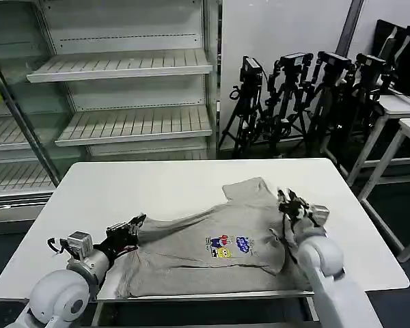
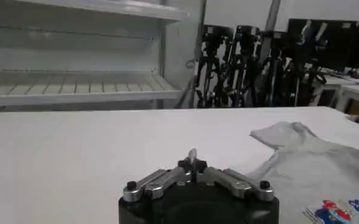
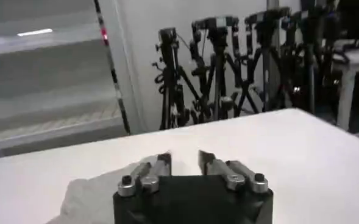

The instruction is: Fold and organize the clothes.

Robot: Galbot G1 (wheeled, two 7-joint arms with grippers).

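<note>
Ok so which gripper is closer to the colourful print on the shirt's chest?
Right. The right gripper sits at the shirt's right edge, a short way from the print. The left gripper is at the shirt's left edge, farther from it.

Shirt (image 1: 212, 246) chest print: lettering illegible.

Before me, a white table (image 1: 191, 184) with rounded corners, its top seen across my whole working area. Behind it on my left, a white open shelving unit (image 1: 123, 65) with slatted shelves, a dark slanted bar (image 1: 20, 123) crossing its front. Behind the table on my right, a cluster of black camera tripods (image 1: 294, 96) standing on the floor against a white wall panel. At far right, two further white tables (image 1: 403, 119), just beside each other
</note>
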